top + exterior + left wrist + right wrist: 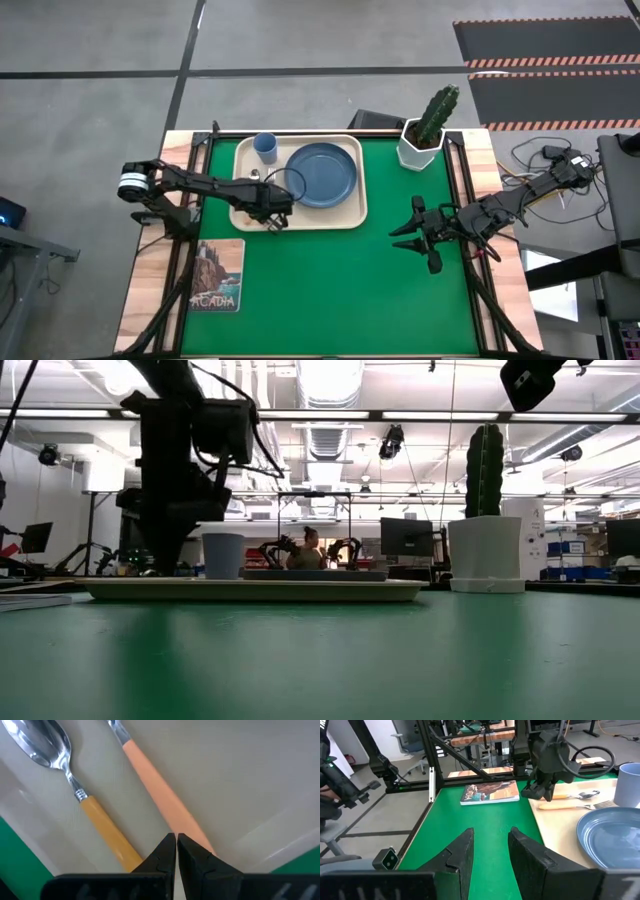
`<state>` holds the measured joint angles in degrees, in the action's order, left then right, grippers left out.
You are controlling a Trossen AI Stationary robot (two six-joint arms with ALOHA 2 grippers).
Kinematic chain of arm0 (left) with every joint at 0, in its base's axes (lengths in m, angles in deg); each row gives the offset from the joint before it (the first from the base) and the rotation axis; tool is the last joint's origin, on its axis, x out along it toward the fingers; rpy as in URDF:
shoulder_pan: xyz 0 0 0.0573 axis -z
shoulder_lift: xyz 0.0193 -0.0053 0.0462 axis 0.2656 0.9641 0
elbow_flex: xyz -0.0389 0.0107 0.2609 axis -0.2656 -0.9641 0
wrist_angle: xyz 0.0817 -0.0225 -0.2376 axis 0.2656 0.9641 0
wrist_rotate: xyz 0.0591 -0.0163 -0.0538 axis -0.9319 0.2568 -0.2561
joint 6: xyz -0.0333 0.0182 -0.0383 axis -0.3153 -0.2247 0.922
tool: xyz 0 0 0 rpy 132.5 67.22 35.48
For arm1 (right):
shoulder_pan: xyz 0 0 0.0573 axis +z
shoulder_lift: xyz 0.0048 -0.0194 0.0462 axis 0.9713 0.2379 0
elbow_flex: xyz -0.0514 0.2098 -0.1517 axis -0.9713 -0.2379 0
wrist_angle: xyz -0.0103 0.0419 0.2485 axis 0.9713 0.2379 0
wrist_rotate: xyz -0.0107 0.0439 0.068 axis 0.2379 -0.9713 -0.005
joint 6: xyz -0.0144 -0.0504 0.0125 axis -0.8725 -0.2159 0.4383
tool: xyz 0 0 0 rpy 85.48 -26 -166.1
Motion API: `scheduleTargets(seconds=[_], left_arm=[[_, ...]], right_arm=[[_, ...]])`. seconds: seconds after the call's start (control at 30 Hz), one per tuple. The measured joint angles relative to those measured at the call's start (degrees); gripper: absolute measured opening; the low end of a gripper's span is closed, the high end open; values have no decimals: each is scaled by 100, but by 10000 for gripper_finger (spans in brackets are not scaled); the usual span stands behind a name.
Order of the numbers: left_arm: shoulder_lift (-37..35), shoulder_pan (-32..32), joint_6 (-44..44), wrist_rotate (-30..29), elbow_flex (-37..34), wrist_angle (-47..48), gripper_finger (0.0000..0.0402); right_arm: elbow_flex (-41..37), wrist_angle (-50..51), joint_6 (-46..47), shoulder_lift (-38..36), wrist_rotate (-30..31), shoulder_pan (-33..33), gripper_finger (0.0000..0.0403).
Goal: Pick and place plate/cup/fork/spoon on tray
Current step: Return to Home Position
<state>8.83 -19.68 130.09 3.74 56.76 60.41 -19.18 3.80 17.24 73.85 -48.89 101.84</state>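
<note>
Left wrist view shows the left gripper (176, 845) with fingers together, clamping nothing, directly over the handle end of the fork (160, 795), which lies on the tray (260, 780) parallel to and just beside the spoon (75, 785), long axis running away from the fingertips.

Landmark: tray (352, 215), at the table's far side, left of centre
Plate (321, 174): on the tray, right part
Cup (265, 147): on the tray, far left corner
Spoon (75, 790) and fork (160, 795): side by side on the tray's left part
Left gripper (272, 218): over the tray's near left edge
Right gripper (412, 232): right of the tray, apart
Cactus pot (421, 143): beyond the tray's far right corner
Book (219, 274): nearer than the tray's left end
</note>
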Motion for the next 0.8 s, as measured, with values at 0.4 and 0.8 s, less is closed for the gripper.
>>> scheduleTargets(seconds=[0.4,0.8], left_arm=[[-1022,693,-2357,2,-180,-1593,0],[-4229,1589,-4123,986,-3329,-6687,0]], right_arm=[[-64,41,-875,0,-23,2,109],[-1135,-986,-2319,-541,-82,0,106]])
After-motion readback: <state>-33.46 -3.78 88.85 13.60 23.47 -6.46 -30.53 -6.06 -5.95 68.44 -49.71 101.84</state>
